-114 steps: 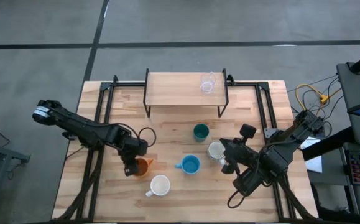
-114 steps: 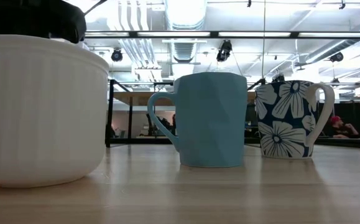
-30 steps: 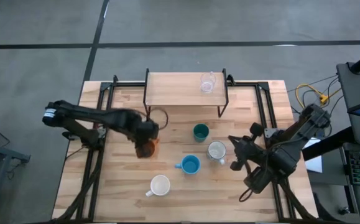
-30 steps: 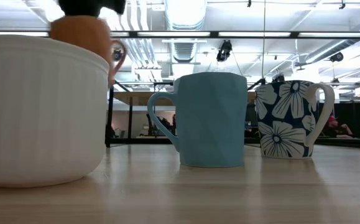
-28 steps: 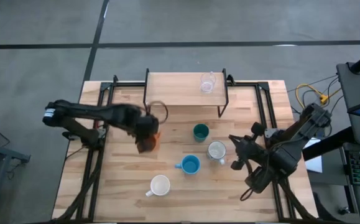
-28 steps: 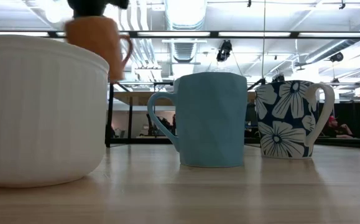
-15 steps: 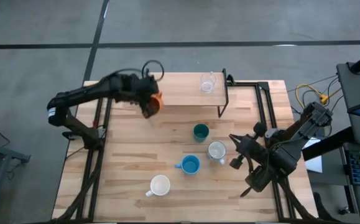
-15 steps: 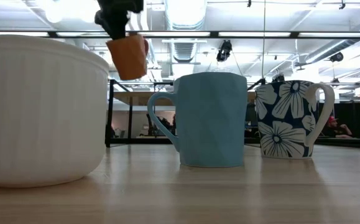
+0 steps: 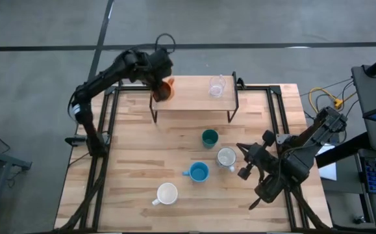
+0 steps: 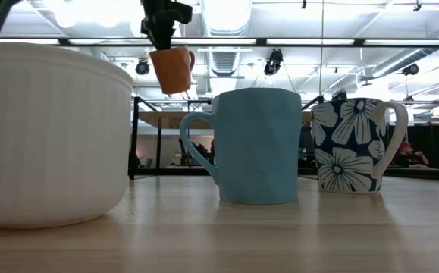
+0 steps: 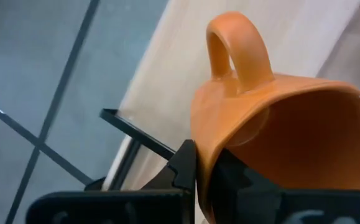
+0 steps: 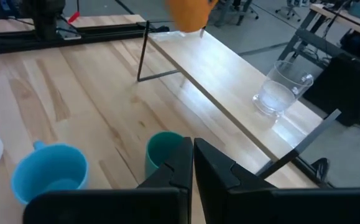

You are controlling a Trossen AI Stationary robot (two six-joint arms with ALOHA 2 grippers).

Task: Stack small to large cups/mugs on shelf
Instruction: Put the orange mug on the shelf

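Nearest the low camera we see the white cup (image 10: 48, 133) on the table (image 9: 129, 169), then the light blue mug (image 10: 253, 145) and the flowered grey-white mug (image 10: 352, 145) beside it. From above, the dark green cup (image 9: 209, 137) stands farther back, between those mugs and the shelf (image 9: 191, 101).

Our right gripper (image 9: 246, 162) waits high over the table's right side, just beside the grey-white mug, its fingers (image 12: 214, 168) pressed together on nothing.

Farther off, our left gripper (image 9: 160, 75) hangs above the shelf's left end, pinching the orange mug (image 9: 164, 90). In the left wrist view, the fingers (image 11: 186, 165) clamp the mug's rim, one outside the wall and one inside, with the handle pointing away from them and the body tilted. In the low view the mug hangs clear above the plank, not touching it.

At the shelf's right end stands the clear glass cup (image 9: 217, 86), upright and well apart from the orange mug.
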